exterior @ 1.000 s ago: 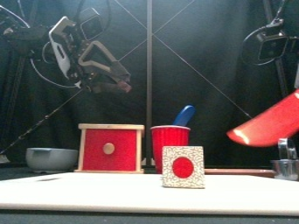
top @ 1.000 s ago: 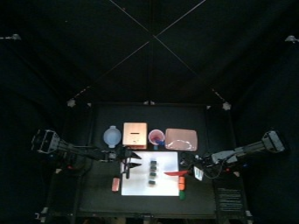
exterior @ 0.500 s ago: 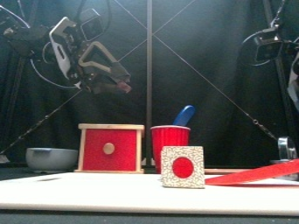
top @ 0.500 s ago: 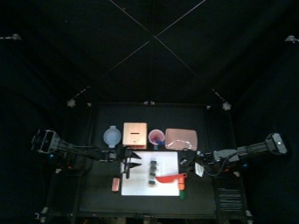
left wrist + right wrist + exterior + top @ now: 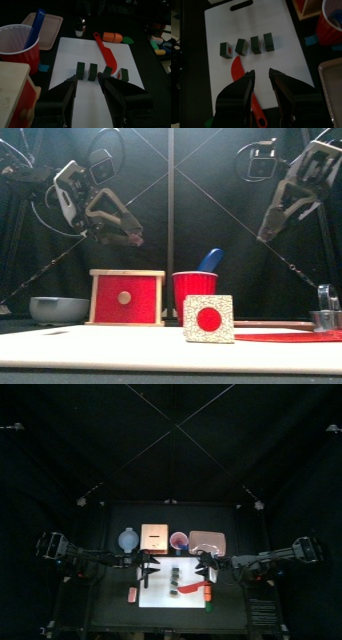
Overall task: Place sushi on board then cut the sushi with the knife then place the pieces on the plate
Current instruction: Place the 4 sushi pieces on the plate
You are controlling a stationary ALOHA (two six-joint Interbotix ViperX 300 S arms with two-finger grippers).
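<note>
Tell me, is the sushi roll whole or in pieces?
In pieces. Four dark green blocks lie in a row on the white board with gaps between them; the red knife lies beside them.

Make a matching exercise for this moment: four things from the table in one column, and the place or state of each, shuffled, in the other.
1 red knife
2 blue knife
3 sushi pieces
4 pink tray

a standing in the red cup
b bare, nothing on it
c lying flat on the white board, beside the row
d four blocks in a row

Pairs: 1-c, 2-a, 3-d, 4-b
</note>
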